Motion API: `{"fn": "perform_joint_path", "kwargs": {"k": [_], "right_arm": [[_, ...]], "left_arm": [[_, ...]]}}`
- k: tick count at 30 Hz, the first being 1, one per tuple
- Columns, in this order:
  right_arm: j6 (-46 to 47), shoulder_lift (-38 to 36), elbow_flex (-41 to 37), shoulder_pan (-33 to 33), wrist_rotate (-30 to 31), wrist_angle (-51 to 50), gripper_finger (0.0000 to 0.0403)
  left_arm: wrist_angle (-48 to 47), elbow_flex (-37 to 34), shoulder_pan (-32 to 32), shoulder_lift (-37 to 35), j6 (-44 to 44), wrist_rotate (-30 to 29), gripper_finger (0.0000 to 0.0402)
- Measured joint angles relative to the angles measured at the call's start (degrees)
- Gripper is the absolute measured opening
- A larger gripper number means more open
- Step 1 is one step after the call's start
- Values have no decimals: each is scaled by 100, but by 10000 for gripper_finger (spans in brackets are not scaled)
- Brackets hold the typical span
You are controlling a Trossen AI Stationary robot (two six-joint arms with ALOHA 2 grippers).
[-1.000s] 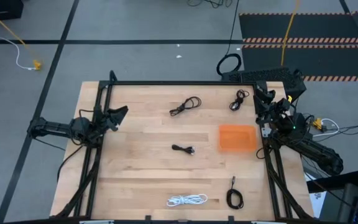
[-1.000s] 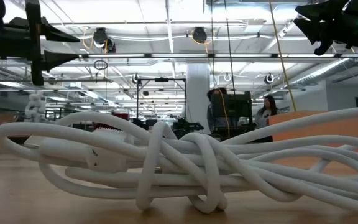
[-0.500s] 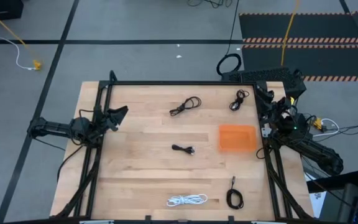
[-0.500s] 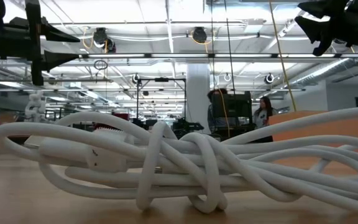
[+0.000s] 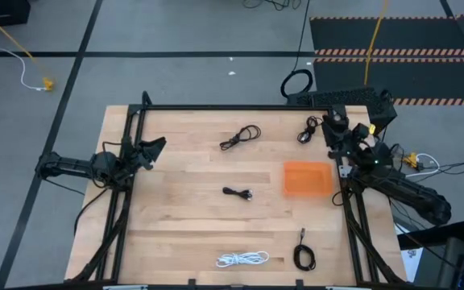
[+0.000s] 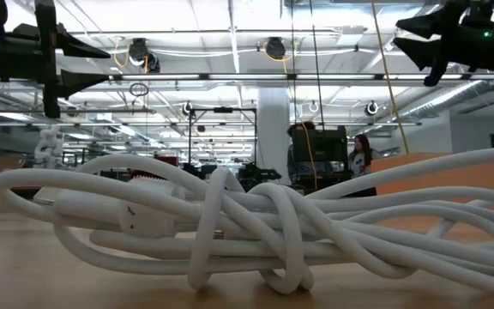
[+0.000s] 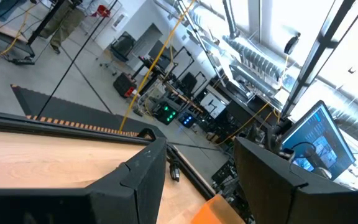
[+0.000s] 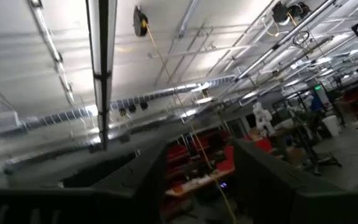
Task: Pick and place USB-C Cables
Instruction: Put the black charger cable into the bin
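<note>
Table [image 5: 184, 209] holds 5 cables, none yet in the orange tray [image 5: 308, 178].
- Black cable 1 [image 5: 241, 137]: far side, centre.
- Black cable 2 [image 5: 308, 129]: far side, right, just beside the right gripper.
- Black cable 3 [image 5: 238, 192]: mid-table, left of tray.
- Black cable 4 [image 5: 304, 254]: near edge, right.
- White cable [image 5: 242, 258]: near edge, centre; fills the low view [image 6: 256, 227] because it lies right in front of that camera.

Tray set toward the right side, well within the right arm's reach; probably meant as the drop point, empty so far.

Right gripper [image 5: 338, 129]: raised above the far right corner, holding nothing. Wrist view aimed up at the ceiling, fingers [image 8: 272, 180] spread with a clear gap between. Likely poised that way for a descent on cable 2, the closest one.

Left gripper [image 5: 153, 147]: parked at the left table edge, pointing inward, clear of all cables. Fingers [image 7: 143, 180] spread apart, empty. Judged waiting, kept out of the right arm's path.

Task judged at its very start: 0 of 5 placed.
</note>
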Motion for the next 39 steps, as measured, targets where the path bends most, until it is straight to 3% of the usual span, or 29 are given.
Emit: {"fn": "perform_joint_path", "kwargs": {"k": [7,23,29,39], "right_arm": [[-778,694,448,0,-7,-13,177],[-1560,2393,1748,-2,113,-567,177],[-1498,2791,2423,-2,1034,-1835,177],[-756,3326,3091,-2,1387,-3255,178]], "left_arm": [[0,1,-1,0,0,-2,191],[-1,1,2,0,0,0,191],[-2,0,2,0,0,0,191],[-2,1,2,0,0,0,191]]}}
